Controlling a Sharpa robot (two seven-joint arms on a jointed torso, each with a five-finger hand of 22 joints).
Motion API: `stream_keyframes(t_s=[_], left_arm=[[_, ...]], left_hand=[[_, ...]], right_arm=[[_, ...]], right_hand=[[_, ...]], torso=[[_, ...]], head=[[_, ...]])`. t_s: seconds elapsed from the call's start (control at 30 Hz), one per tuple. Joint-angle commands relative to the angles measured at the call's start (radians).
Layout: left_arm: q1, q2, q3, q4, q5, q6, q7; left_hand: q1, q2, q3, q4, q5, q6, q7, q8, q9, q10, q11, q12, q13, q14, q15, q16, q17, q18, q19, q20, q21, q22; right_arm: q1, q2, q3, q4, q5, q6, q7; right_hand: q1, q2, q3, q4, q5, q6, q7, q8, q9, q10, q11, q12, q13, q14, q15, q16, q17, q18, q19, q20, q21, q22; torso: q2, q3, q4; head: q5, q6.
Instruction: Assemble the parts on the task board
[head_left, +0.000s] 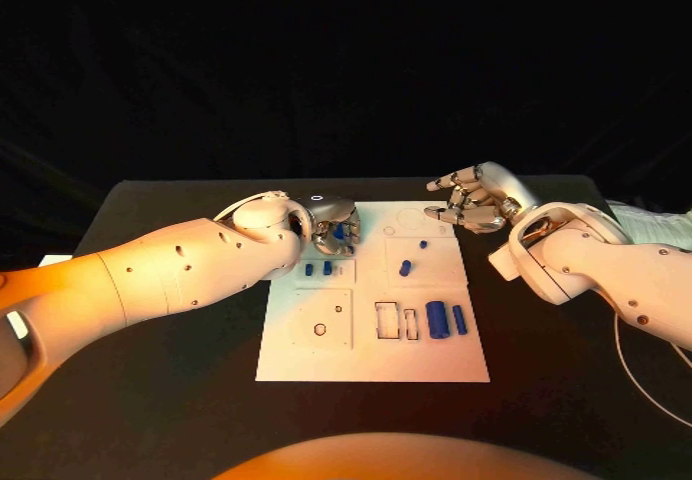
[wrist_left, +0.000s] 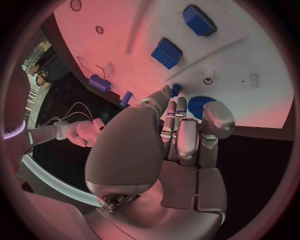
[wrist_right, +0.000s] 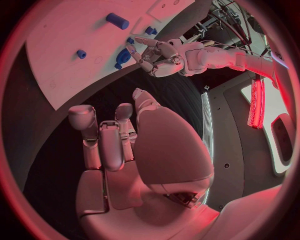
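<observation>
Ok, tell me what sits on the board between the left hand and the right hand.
In the head view, between the left hand and the right hand lies bare white task board, apart from two small blue parts.

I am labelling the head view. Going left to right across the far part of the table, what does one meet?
Left hand at the task board's far left corner → two small blue parts on the board → right hand past the board's far right corner.
</observation>
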Motion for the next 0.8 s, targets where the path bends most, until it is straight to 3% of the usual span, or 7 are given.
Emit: stream_keyframes(t_s=[0.03, 0.5, 0.8], left_arm=[[-0.001, 0.004, 0.000, -0.002, -0.017, 0.040, -0.017], [-0.003, 0.019, 0.000, -0.014, -0.026, 0.056, -0.031], [-0.011, 0.038, 0.000, -0.037, -0.033, 0.064, -0.038]], left_hand=[[-0.007, 0.005, 0.010, -0.002, 0.003, 0.006, 0.000, -0.008, -0.002, 0.009, 0.002, -0.006, -0.001, 0.025, -0.008, -0.003, -0.002, -0.012, 0.009, 0.000, 0.004, 0.002], [-0.002, 0.014, 0.037, -0.014, 0.004, 0.017, 0.001, -0.022, -0.010, 0.028, 0.000, -0.018, 0.001, 0.026, -0.010, 0.002, -0.004, -0.015, 0.011, -0.002, 0.021, 0.018], [0.013, 0.028, 0.079, -0.041, 0.002, 0.042, -0.001, -0.032, -0.016, 0.063, -0.006, -0.025, 0.004, 0.025, -0.015, 0.007, -0.008, -0.019, 0.014, -0.006, 0.043, 0.039]], right_arm=[[-0.001, 0.002, 0.000, 0.001, -0.003, 0.013, 0.009], [-0.001, 0.005, 0.000, -0.001, -0.002, 0.015, 0.011], [-0.001, 0.006, 0.000, -0.001, 0.000, 0.019, 0.012]], right_hand=[[-0.009, 0.004, 0.003, 0.004, 0.004, 0.007, 0.000, 0.002, -0.001, -0.005, -0.003, -0.003, -0.001, 0.038, -0.004, -0.003, -0.001, 0.011, -0.005, 0.001, -0.006, 0.000], [-0.009, 0.004, 0.003, 0.004, 0.004, 0.007, 0.000, 0.002, -0.001, -0.005, -0.003, -0.003, -0.001, 0.038, -0.004, -0.003, -0.001, 0.011, -0.005, 0.001, -0.006, 0.000], [-0.009, 0.005, 0.004, 0.004, 0.006, 0.007, 0.000, 0.002, -0.001, -0.005, -0.003, -0.003, -0.001, 0.039, -0.004, -0.002, 0.000, 0.011, -0.006, 0.001, -0.007, 0.000]], torso=[[0.000, -0.0008, -0.0003], [0.000, -0.0004, 0.0000], [0.001, -0.0002, -0.0007]], head=[[0.001, -0.001], [0.002, -0.003], [0.003, -0.005]])
